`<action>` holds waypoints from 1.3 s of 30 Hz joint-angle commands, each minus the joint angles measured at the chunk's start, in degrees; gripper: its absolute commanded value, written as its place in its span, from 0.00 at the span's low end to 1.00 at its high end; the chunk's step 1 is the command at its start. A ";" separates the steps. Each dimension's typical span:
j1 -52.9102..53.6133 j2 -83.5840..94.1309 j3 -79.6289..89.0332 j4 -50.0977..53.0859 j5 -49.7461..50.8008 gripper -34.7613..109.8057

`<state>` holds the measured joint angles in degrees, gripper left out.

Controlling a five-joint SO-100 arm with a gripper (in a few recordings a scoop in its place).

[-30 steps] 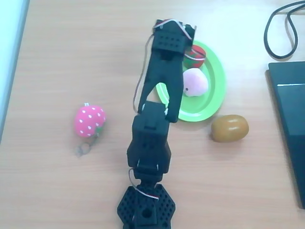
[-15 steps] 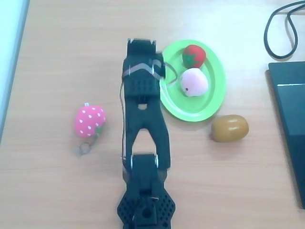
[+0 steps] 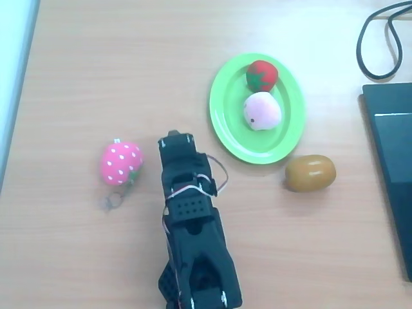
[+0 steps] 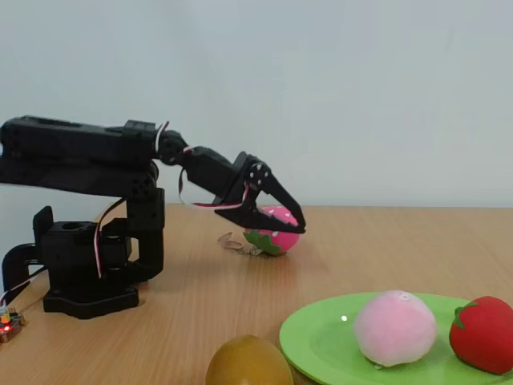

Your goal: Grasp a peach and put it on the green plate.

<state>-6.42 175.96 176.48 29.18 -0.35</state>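
Gripper [image 4: 295, 222] closed and empty above the table, peach [image 3: 262, 111] lying on green plate [image 3: 228, 116].

A light wooden table [image 3: 96, 71] with fine grain runs across the whole scene, evenly lit with no hard shadows. Behind it in the fixed view stands a plain pale blue-grey wall [image 4: 361, 88]. In the overhead view a pale strip [image 3: 11, 77] runs along the table's left edge, while a black cable [image 3: 380, 38] loops at the upper right above a flat dark object [image 3: 393, 167].
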 commanded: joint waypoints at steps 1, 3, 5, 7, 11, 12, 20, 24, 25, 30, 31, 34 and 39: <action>-0.26 5.19 5.01 0.62 -2.46 0.18; -0.44 6.59 5.89 2.55 -2.55 0.18; -0.79 8.35 6.77 4.22 -2.46 0.18; -1.05 10.02 7.56 6.24 -2.29 0.18; -1.05 12.92 9.14 10.37 -2.20 0.18; -0.97 13.01 9.14 11.34 -1.93 0.18; -1.05 13.01 7.03 19.25 -0.18 0.18; -0.97 13.01 3.87 30.41 0.97 0.18; -0.79 13.01 3.34 32.34 1.41 0.18; -0.53 12.92 1.32 41.48 2.20 0.18; -0.70 12.92 1.23 42.01 2.37 0.18; 0.26 12.92 1.23 42.01 2.81 0.18; 0.26 12.92 1.23 42.01 2.99 0.18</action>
<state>-6.33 187.56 177.45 70.75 1.67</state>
